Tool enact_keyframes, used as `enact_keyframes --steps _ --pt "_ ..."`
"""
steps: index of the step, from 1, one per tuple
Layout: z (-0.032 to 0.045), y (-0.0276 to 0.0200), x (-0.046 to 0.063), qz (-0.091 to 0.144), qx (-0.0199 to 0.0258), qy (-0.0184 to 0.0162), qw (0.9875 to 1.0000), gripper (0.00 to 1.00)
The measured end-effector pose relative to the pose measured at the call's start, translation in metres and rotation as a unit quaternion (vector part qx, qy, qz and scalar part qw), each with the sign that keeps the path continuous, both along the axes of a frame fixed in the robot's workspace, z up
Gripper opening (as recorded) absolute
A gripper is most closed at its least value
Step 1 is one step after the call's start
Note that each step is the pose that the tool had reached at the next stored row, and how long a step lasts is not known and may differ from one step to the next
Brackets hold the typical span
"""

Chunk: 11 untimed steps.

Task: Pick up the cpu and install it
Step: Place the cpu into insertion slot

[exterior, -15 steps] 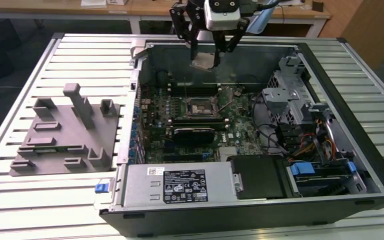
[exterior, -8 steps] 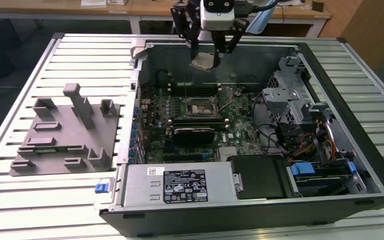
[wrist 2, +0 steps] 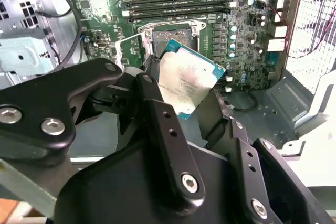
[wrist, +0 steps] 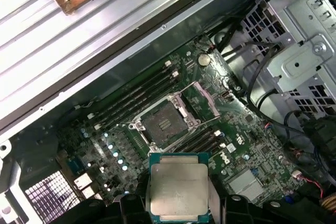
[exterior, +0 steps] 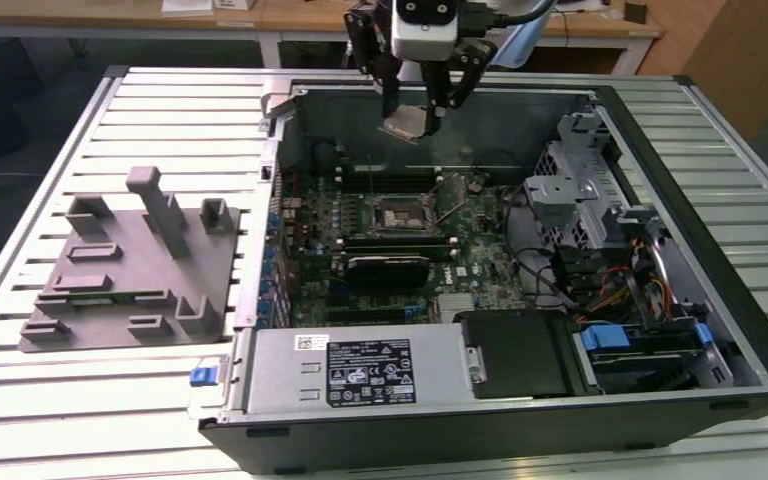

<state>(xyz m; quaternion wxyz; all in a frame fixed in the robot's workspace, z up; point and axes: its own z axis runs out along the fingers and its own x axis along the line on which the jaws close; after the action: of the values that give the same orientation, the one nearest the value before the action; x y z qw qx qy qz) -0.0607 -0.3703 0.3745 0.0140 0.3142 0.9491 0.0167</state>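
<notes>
- We saw the jaws clamped on the cpu [exterior: 407, 124], gripping it by two opposite edges in the upper middle of the exterior view.
- The cpu hung tilted in the air over the far side of the open computer case [exterior: 720, 300], touching nothing but the jaws.
- In both wrist views the cpu [wrist 2: 186, 85] [wrist: 178, 190] showed its pale metal top between the dark jaws.
- The socket [exterior: 399, 211] [wrist: 163, 123] lay uncovered on the motherboard [exterior: 471, 260], at the centre of the exterior view and well apart from the cpu.
- A grey plastic fixture [exterior: 131, 265] stood on the slatted table [exterior: 157, 120] in the left of that frame, just beside the case.
</notes>
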Motion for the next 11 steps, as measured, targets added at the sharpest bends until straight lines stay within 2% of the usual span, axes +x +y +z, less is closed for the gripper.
enact_keyframes --steps 6,11 --pt "-0.0005 0.0009 0.0000 -0.035 -0.0003 0.0000 0.9994 0.53" --pt "-0.0010 0.0012 0.0000 -0.073 -0.0003 0.0000 0.9974 0.53"
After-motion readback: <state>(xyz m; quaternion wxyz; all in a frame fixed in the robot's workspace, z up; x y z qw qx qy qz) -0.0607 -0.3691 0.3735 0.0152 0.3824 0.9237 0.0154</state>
